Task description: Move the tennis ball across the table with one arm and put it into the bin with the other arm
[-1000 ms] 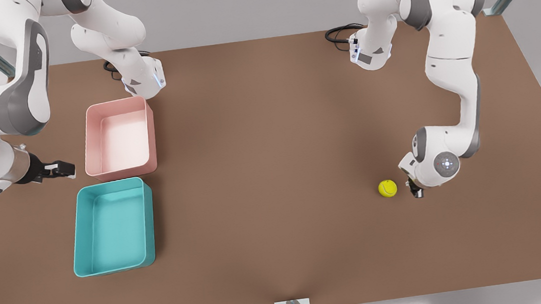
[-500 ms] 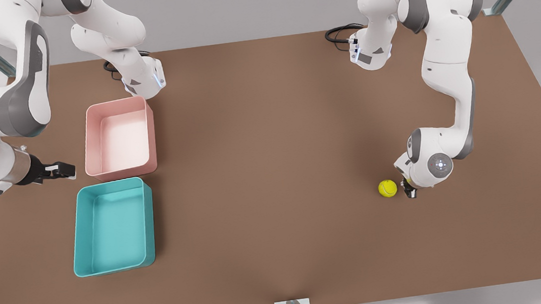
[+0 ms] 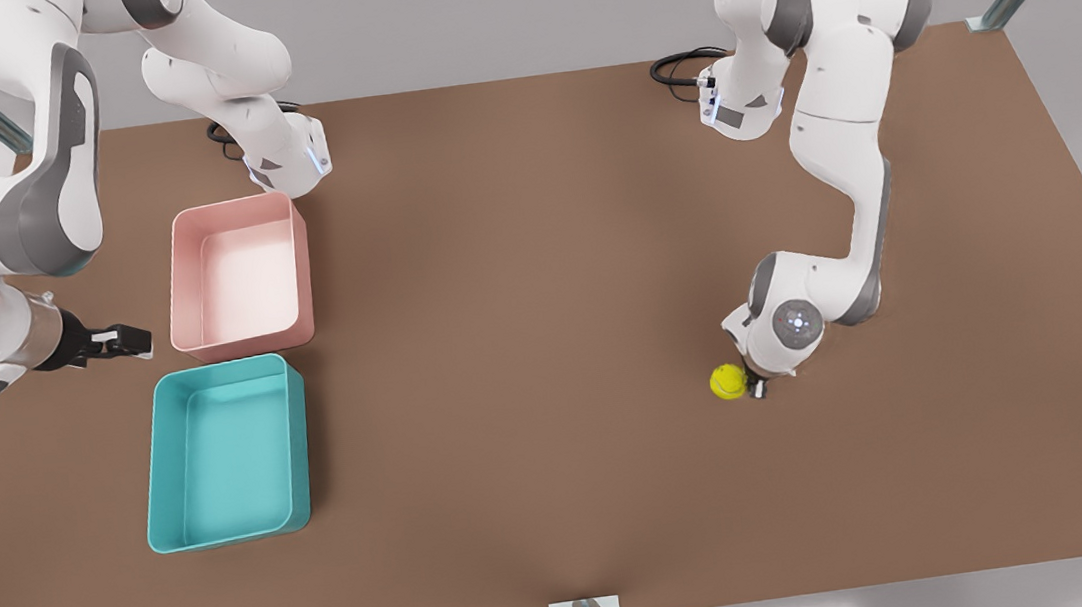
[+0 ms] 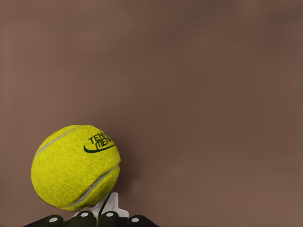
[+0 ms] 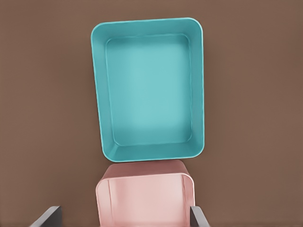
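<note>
The yellow-green tennis ball (image 3: 727, 381) (image 4: 75, 166) rests on the brown table (image 3: 540, 293) at the front view's right. My left gripper (image 3: 757, 388) (image 4: 109, 208) is low on the tabletop, shut, its tips against the ball's side away from the bins. The teal bin (image 3: 225, 457) (image 5: 149, 90) stands hollow side up at the front view's left. My right gripper (image 3: 118, 340) waits open beside the tubs, its fingers (image 5: 49, 216) spread wide in the right wrist view.
A pale pink tub (image 3: 236, 275) (image 5: 144, 198) sits just behind the teal bin, almost touching it. Both arm bases and a black cable (image 3: 677, 68) are at the table's far edge. Grey frame posts stand at the corners.
The left gripper slid toward the front view's left, met the ball and rolled it a short way toward the bins. The right arm has stayed put.
</note>
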